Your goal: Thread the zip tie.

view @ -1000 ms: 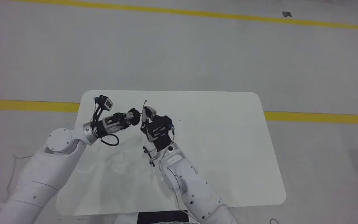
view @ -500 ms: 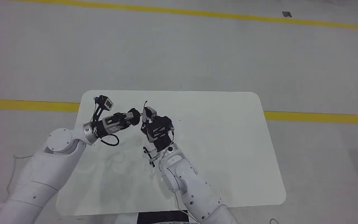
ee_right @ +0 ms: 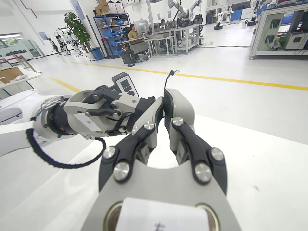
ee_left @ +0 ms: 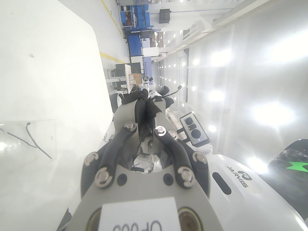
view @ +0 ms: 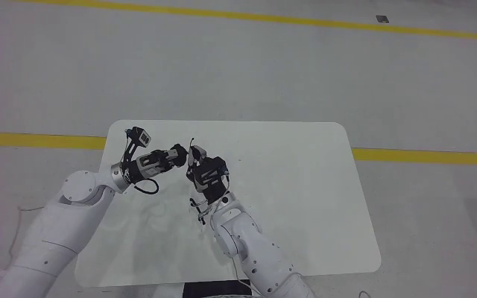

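Note:
A thin black zip tie (ee_right: 166, 85) stands up from between my right gripper's (ee_right: 164, 111) fingertips, its small square head at the top. The right gripper is shut on its strap. In the top view the zip tie (view: 191, 141) pokes up over the table's left half. My left gripper (ee_right: 146, 108) sits directly against the right one, tip to tip. In the left wrist view the left gripper (ee_left: 144, 114) has its pads pressed together; whether the tie's other end lies between them is hidden. From above, the left gripper (view: 179, 155) and right gripper (view: 195, 155) meet.
The white table (view: 298, 186) has rounded corners and open room to the right of both arms. A clear plastic sheet (ee_left: 43, 126) with spare black zip ties (ee_left: 31, 138) lies on it close to the arms. Yellow floor lines run beyond the table.
The right gripper with the zip tie has shifted slightly left, closer against the left gripper. The left arm has kept still.

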Controlling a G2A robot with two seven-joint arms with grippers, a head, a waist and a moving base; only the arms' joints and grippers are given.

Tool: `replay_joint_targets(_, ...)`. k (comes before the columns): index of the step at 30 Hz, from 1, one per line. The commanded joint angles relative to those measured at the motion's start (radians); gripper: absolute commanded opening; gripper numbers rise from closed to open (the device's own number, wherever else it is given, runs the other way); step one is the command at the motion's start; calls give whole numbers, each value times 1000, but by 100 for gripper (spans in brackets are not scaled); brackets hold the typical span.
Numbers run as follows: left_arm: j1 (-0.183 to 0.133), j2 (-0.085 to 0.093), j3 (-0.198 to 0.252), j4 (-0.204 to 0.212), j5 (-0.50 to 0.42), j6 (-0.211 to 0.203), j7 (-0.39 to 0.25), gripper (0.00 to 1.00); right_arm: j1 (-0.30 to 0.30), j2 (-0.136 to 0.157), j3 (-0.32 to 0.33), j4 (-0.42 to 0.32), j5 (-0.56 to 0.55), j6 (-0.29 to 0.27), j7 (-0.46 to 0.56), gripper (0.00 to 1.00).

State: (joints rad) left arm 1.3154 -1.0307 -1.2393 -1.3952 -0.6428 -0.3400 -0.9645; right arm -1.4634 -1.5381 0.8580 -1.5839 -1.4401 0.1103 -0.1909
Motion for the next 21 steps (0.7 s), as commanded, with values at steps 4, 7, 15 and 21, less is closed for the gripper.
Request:
replay_joint_targets(4, 0, 0, 0, 0, 0, 0, 0, 0, -5, 0, 5, -18, 8, 4, -18, 0)
replay_joint_targets(7, 0, 0, 0, 0, 0, 0, 0, 0, -7, 0, 4, -20, 16, -3, -21, 0)
replay_joint_targets(15, 0, 0, 0, 0, 0, 0, 0, 0, -9, -1, -6, 1, 5, 2, -1, 0)
replay_joint_targets(21, 0, 0, 0, 0, 0, 0, 0, 0, -10, -2, -8, -1, 13, 10, 2, 0)
